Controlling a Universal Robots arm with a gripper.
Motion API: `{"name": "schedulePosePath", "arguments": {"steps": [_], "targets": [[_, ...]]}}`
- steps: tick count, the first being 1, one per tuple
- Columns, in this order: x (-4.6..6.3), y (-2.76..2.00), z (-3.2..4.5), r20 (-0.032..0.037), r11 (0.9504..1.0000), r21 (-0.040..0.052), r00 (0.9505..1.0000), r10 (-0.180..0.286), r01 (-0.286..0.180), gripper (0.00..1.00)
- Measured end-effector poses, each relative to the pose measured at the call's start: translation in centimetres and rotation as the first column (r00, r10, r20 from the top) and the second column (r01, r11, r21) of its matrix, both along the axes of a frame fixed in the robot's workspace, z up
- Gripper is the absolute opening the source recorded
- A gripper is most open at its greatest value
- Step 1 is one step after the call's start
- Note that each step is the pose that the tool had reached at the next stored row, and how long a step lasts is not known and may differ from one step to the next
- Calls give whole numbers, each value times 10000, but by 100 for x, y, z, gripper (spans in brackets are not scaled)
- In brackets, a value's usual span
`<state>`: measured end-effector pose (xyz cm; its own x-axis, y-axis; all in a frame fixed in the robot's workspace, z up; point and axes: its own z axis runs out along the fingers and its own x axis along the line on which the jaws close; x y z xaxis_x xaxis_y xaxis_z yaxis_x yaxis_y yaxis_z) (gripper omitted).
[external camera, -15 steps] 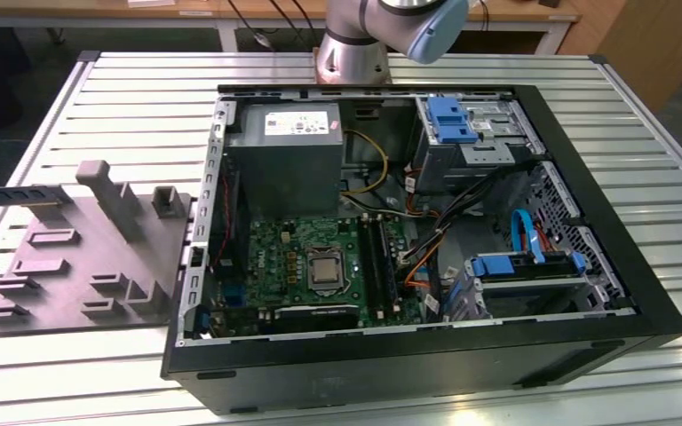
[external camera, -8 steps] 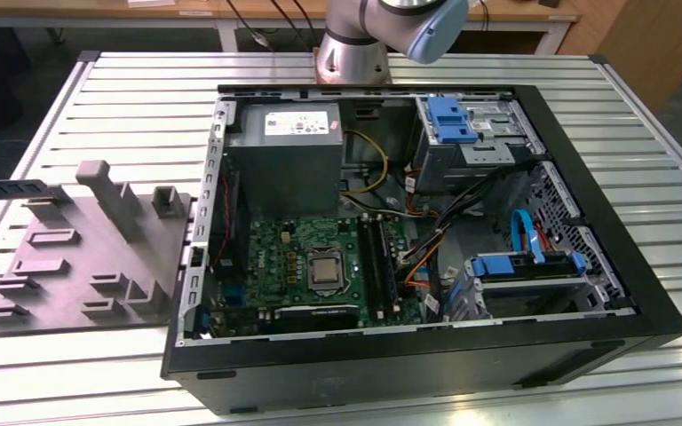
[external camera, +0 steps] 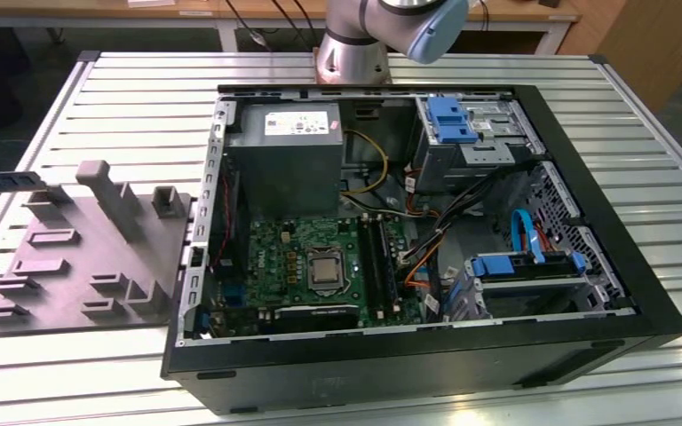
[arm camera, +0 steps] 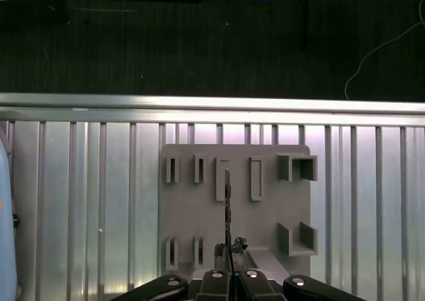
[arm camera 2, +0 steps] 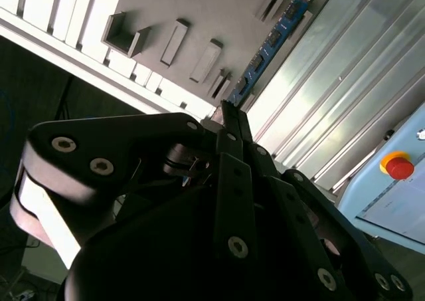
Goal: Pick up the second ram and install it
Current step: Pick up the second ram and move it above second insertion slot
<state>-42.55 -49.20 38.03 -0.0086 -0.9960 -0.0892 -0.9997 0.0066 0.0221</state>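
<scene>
In the exterior view, a dark, narrow strip (external camera: 3, 180) reached in from the exterior view's left edge, above the grey fixture (external camera: 81, 257). I judged it to be one end of the ram, with its long axis level and pointing toward the open case (external camera: 412, 364). It seemed to hang clear of the fixture's posts. The black slots (external camera: 376, 257) on the board (external camera: 281, 257) lay well apart from it, toward the exterior view's right. They ran roughly crosswise to the strip, so the stick's heading against the slots looked like the relation that mattered.

In the second wrist view, the gripper (arm camera 2: 229, 108) had its jaws drawn together on the near part of the ram (arm camera 2: 275, 38). The blue stick, with its row of black chips, ran straight out from the fingertips. It passed over the edge where the fixture (arm camera 2: 199, 8) met the slatted table (arm camera 2: 345, 68).

In the first wrist view, the ram (arm camera: 228, 208) showed edge-on as a thin dark line. It started right at the gripper (arm camera: 228, 251) and ran across the fixture (arm camera: 265, 214) toward the table edge (arm camera: 212, 105). The jaws were clamped on either face of it, with no gap visible. So the stick sat in the jaws rather than beside them, its length level and in line with the fingers' closing plane.
</scene>
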Motion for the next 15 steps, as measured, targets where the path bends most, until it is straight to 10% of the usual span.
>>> {"name": "schedulePosePath", "arguments": {"steps": [15], "targets": [[0, 0, 177, 2, 10000, 77, 10000, 0, 0, 11]]}}
